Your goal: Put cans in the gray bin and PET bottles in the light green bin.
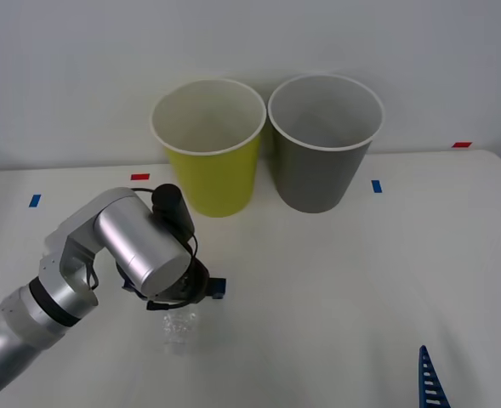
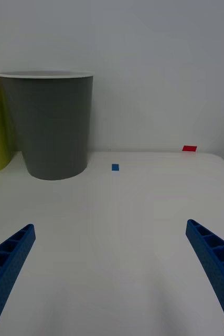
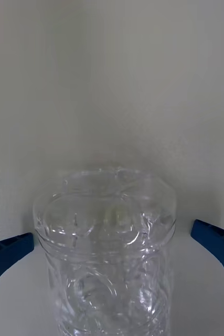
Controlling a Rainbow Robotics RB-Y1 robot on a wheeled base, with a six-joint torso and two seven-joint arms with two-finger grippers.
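— At lower left of the front view, where was the left claw (image 1: 182, 299)?
— Over the PET bottle (image 1: 177, 330), which lay on the white desk (image 1: 335, 280), well short of the light green bin (image 1: 208, 144) and the gray bin (image 1: 325, 140) at upper centre. Its fingers (image 3: 9, 252) stood apart, one on each side of the bottle, not clamped.
— How to grasp well?
— I'd say settle lower, centre the bumpy body between the fingers, then close gently; clear plastic likely slips and crushes.
— And the views?
— The left wrist view showed the gap on both sides of the bottle, hidden under the arm from the front. The right claw (image 2: 112, 273), spread wide, waited at lower right, facing the gray bin.
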